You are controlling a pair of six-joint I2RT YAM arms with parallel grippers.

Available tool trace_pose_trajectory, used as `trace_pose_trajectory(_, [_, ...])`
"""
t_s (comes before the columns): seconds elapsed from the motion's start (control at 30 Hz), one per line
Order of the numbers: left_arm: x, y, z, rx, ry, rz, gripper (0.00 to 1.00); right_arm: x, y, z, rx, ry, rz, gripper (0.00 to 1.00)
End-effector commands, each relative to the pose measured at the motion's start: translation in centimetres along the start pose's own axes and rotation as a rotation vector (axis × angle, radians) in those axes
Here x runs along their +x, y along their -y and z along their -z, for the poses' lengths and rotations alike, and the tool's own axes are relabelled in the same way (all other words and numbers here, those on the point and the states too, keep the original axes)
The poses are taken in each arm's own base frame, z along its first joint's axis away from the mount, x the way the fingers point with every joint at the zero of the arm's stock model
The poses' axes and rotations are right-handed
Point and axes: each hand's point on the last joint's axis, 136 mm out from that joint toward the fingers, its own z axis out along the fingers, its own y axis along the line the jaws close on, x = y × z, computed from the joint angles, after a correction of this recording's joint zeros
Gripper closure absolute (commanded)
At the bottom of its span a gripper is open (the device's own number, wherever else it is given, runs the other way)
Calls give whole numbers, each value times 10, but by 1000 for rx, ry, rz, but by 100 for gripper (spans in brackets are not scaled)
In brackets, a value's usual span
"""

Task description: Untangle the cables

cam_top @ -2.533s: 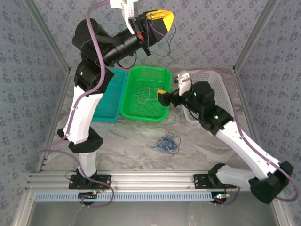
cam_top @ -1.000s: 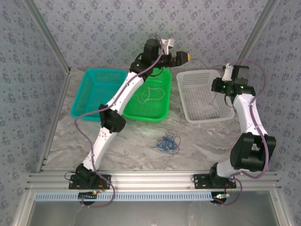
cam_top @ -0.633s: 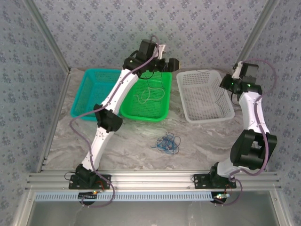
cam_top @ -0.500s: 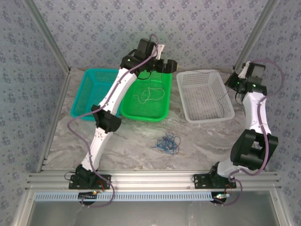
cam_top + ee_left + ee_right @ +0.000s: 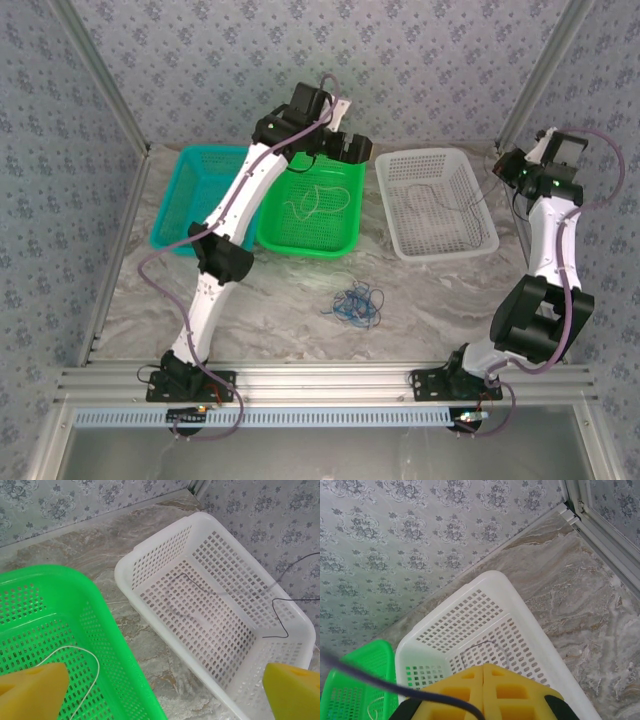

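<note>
A tangle of blue and dark cables (image 5: 352, 303) lies on the marble table in front of the baskets. A whitish cable (image 5: 315, 198) (image 5: 85, 655) is looped in the green basket (image 5: 275, 235) (image 5: 107, 630). One dark cable (image 5: 432, 195) (image 5: 200, 586) (image 5: 485, 647) lies in the white basket (image 5: 490, 235) (image 5: 150, 607) (image 5: 530, 610) and rises over its right rim. My right gripper (image 5: 503, 165) (image 5: 484, 690), just past that rim, is shut on it. My left gripper (image 5: 362, 150) (image 5: 165, 695) hovers open between the green and white baskets, holding nothing.
A teal basket (image 5: 165, 235) stands left of the green one. Patterned walls and metal frame posts (image 5: 597, 520) close in the back and sides. The right arm stands close to the right wall. Bare marble lies around the tangle.
My right gripper has swung right, from over the green basket's right edge to beyond the white basket's right rim, drawing the dark cable along. The left gripper has come down toward the green basket's far edge.
</note>
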Motion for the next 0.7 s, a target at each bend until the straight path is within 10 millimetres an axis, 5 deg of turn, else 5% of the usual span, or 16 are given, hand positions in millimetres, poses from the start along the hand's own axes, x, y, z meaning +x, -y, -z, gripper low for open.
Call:
trace_pose_trajectory(0.0, [-25, 25, 38, 33, 84, -50, 1, -2, -20, 7, -62, 0, 13, 100])
trace_pose_trajectory(0.2, [-28, 40, 47, 59, 99, -61, 1, 0, -40, 6, -109, -16, 40, 100])
trace_pose_trajectory(0.43, [-26, 55, 57, 65, 94, -72, 1, 43, -45, -23, -64, -160, 118, 97])
trace_pose_trajectory(0.47, [-24, 57, 58, 68, 87, -73, 1, 50, -43, -29, -53, -187, 125, 92])
trace_pose_trajectory(0.6, [-16, 66, 66, 72, 62, -90, 1, 76, -30, -51, 1, -295, 127, 44])
trace_pose_trajectory(0.67, [-12, 67, 71, 66, 58, -100, 1, 83, -30, -55, 7, -314, 145, 34])
